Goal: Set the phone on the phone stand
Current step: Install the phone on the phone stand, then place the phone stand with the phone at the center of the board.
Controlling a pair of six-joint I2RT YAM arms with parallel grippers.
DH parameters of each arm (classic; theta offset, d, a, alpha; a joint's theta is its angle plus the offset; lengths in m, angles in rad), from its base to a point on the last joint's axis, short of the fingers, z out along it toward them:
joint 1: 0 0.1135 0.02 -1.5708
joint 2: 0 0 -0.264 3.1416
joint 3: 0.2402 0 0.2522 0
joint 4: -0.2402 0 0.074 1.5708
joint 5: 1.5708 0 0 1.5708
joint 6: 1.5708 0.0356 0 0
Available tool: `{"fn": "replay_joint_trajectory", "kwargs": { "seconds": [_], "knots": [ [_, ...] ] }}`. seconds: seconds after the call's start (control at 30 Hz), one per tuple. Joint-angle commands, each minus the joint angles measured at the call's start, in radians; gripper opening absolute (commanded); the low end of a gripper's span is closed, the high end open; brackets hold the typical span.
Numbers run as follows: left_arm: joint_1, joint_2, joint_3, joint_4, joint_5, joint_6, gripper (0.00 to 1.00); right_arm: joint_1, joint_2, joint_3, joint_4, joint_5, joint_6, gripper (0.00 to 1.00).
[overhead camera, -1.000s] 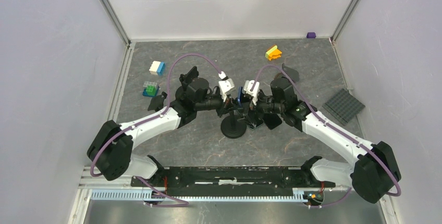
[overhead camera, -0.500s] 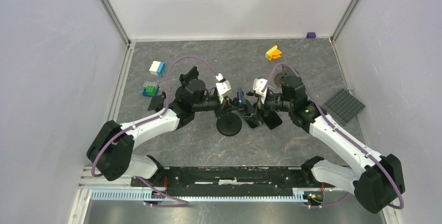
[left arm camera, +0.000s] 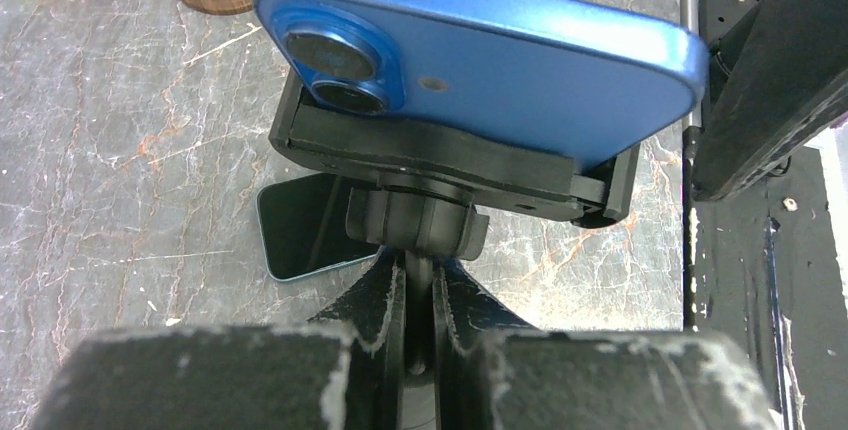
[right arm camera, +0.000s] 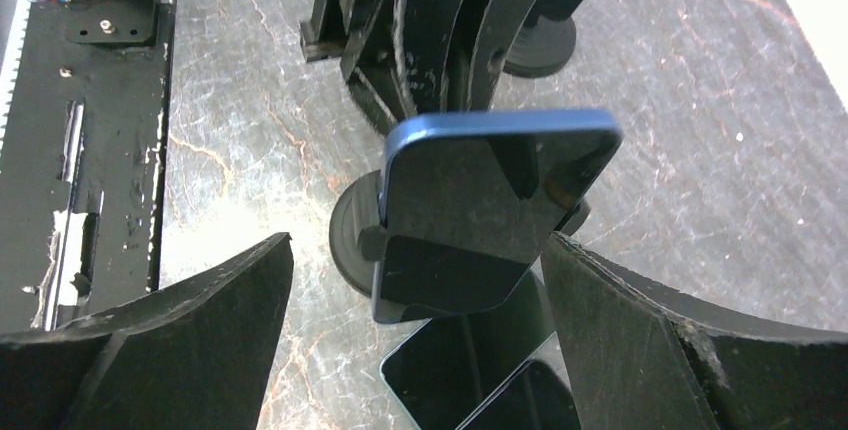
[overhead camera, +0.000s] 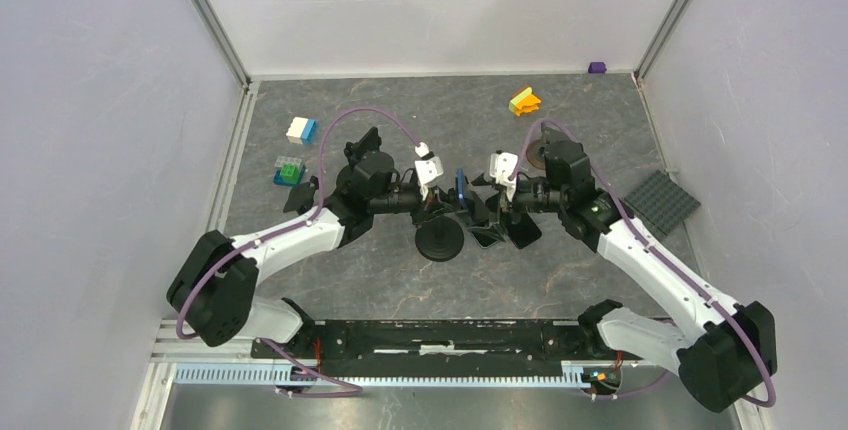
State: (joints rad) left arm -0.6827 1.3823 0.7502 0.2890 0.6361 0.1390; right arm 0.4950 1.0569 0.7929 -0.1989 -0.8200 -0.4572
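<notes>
Right pincer (right arm camera: 415,250), released, has backed off the phone (right arm camera: 490,200) seated on the stand (left arm camera: 440,165) that left pincer (left arm camera: 420,300) clenches.

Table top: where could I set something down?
Bare grey marbled table lies along the far side between the white-and-blue block and orange-yellow block, and in the near strip before the black rail. The middle is crowded: left end effector and right end effector flank the blue phone on its black phone stand.

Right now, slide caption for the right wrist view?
Blue phone on the stand between fingers of the open right tool; left tool holds the stand from behind.
</notes>
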Motion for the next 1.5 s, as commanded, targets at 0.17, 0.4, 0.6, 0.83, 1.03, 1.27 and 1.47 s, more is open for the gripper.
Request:
{"fn": "replay_joint_trajectory", "kwargs": {
  "seconds": [0.17, 0.4, 0.6, 0.83, 1.03, 1.27, 1.47],
  "knots": [
    [0.005, 0.022, 0.004, -0.096, 0.093, 0.093, 0.02, -0.001, 0.065, 0.136, 0.0, -0.059, 0.006, 0.98],
    [0.011, 0.041, 0.116, -0.319, 0.16, 0.228, 0.02, -0.003, 0.056, 0.135, 0.004, -0.021, 0.007, 0.98],
    [0.085, 0.034, 0.213, -0.52, 0.258, 0.437, 0.02, -0.037, 0.011, 0.113, -0.013, -0.002, 0.002, 0.98],
    [0.17, 0.13, 0.433, -0.77, 0.373, 0.645, 0.02, -0.102, -0.039, 0.083, -0.014, -0.002, 0.017, 0.98],
    [0.25, 0.277, 0.659, -0.987, 0.5, 0.847, 0.02, -0.156, -0.036, 0.06, -0.005, -0.005, 0.021, 0.98],
    [0.266, 0.417, 0.869, -1.132, 0.553, 0.986, 0.02, -0.195, -0.033, 0.014, 0.046, -0.028, 0.057, 0.98],
    [0.281, 0.592, 1.158, -1.354, 0.562, 1.109, 0.02, -0.203, -0.028, 0.0, 0.06, -0.031, 0.064, 0.98]
  ]
}}
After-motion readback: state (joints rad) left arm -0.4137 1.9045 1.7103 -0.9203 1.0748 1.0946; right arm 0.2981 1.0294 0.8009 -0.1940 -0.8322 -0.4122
